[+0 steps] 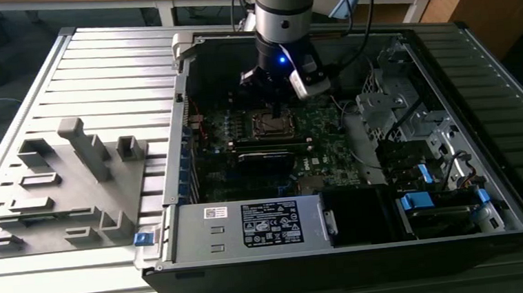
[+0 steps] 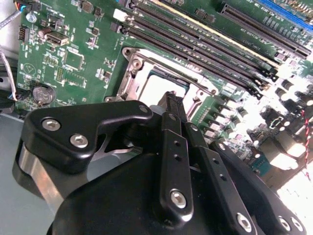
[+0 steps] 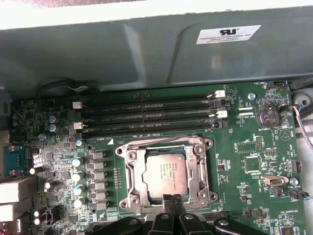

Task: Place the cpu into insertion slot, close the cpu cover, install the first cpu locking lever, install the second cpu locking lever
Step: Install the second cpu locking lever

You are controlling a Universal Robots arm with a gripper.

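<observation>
The cpu (image 3: 164,172) lies flat in the socket on the green motherboard, its silver-grey top showing. The cpu cover (image 3: 133,169) is down around it as a shiny frame with a square opening, and a thin lever rod (image 3: 156,142) runs along the socket edge by the memory slots. In the first wrist view my gripper (image 3: 171,201) is at the socket's near edge, fingers together with nothing between them. In the second wrist view its black fingertips (image 2: 171,100) point at the socket frame (image 2: 133,78). In the exterior view the gripper (image 1: 277,109) hangs just over the socket (image 1: 269,124) inside the open case.
Long black memory slots (image 3: 146,117) run beside the socket. The case wall (image 3: 146,54) rises behind them. A power supply box with a white label (image 1: 272,223) fills the front of the case, drive bays and cables (image 1: 408,129) the exterior view's right. A grey fixture tray (image 1: 62,195) lies outside.
</observation>
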